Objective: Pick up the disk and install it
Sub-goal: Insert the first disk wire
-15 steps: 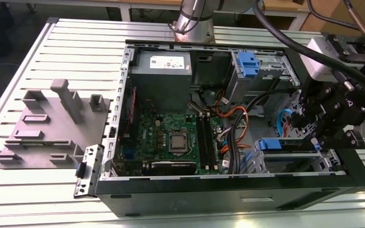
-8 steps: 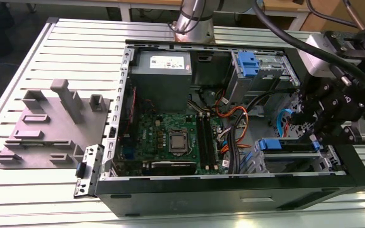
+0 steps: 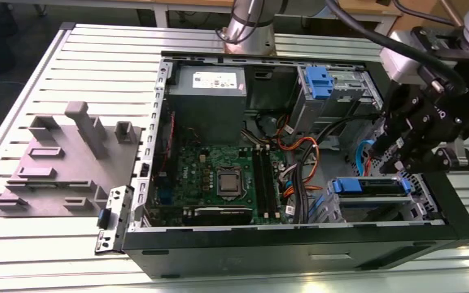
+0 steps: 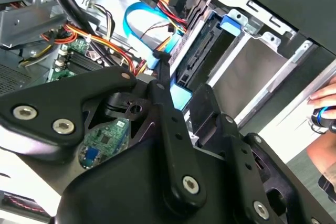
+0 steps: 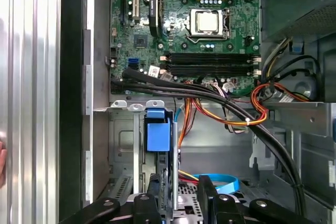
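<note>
Jaws stand apart and empty just beside the disk (image 3: 370, 190), seated in the drive cage (image 5: 122, 142).

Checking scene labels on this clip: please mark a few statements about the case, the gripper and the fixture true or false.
1. The computer case lies open, with its motherboard exposed. True.
2. The gripper hangs over the grey fixture. False: it hangs over the case's drive-bay end, at the exterior view's right.
3. The fixture lies at the exterior view's right of the case. False: it lies at its left.
4. A hand shows in the second wrist view. True.
</note>
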Action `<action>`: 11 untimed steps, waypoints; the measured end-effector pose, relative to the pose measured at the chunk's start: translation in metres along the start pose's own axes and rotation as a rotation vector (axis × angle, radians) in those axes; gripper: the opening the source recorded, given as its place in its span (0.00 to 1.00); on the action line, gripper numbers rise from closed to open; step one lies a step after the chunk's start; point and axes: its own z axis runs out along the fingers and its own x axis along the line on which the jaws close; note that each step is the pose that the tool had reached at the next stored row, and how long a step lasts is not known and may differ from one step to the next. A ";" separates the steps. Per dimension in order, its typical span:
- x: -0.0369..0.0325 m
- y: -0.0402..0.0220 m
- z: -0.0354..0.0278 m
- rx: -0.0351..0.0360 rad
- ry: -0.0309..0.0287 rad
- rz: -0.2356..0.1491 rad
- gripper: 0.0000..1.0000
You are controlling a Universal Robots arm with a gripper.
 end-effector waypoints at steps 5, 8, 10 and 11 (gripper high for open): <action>-0.0054 0.0002 -0.0039 0.0000 0.0000 0.000 0.42; -0.0163 0.0005 -0.0035 -0.0001 0.0005 0.000 0.42; -0.0184 0.0005 -0.0046 0.0000 0.0009 0.000 0.42; -0.0187 0.0006 -0.0058 0.0000 0.0008 0.000 0.42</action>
